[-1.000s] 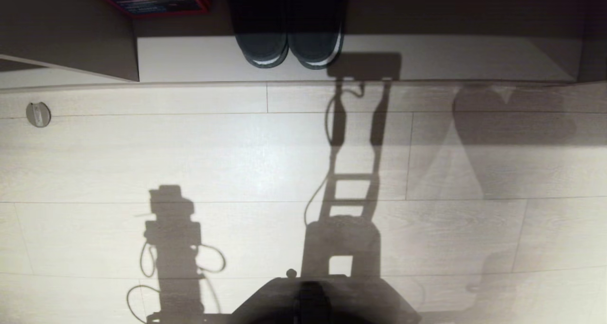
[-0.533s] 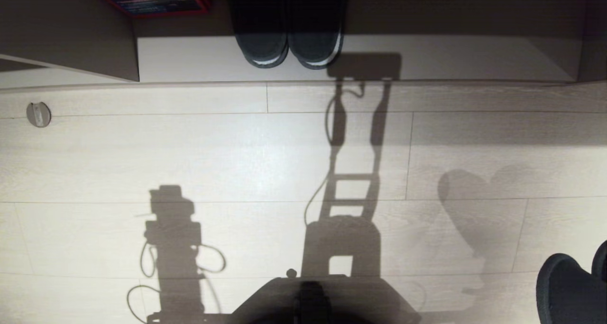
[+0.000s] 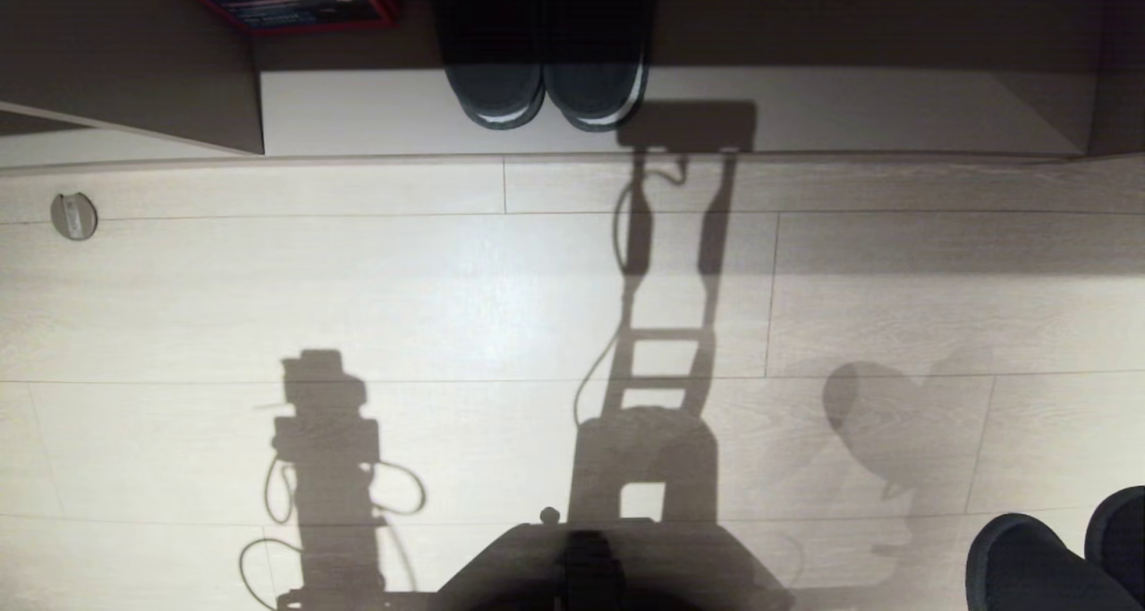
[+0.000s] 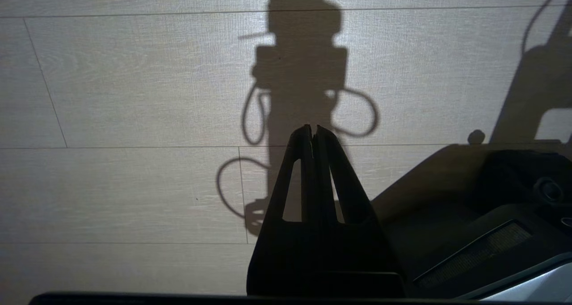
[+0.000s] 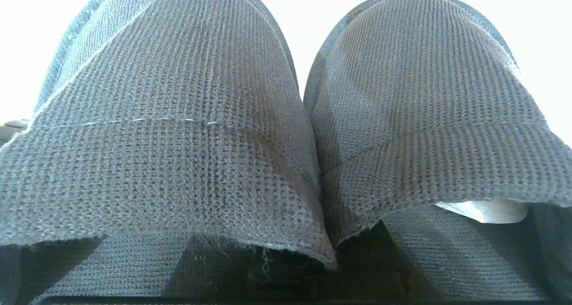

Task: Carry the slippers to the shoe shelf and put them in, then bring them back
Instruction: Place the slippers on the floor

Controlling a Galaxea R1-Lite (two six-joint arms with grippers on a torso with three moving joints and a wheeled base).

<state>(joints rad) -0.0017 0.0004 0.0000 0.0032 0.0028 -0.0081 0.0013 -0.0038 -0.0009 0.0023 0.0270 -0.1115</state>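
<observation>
Presently the slippers [image 3: 1055, 557] are seen at the 4 o'clock corner of the head view, held in the right pincer, which is clenched on their inner bands; the pincer itself is hidden behind the fabric in the right wrist view. Toes point toward 12 o'clock, at the shoe shelf [image 3: 805, 110]. A darker pair [image 3: 546, 92] occupies the shelf at 12 o'clock; free board lies at 1 o'clock. The left pincer [image 4: 313, 133], clenched and empty, is parked over the floor [image 3: 447, 280].
</observation>
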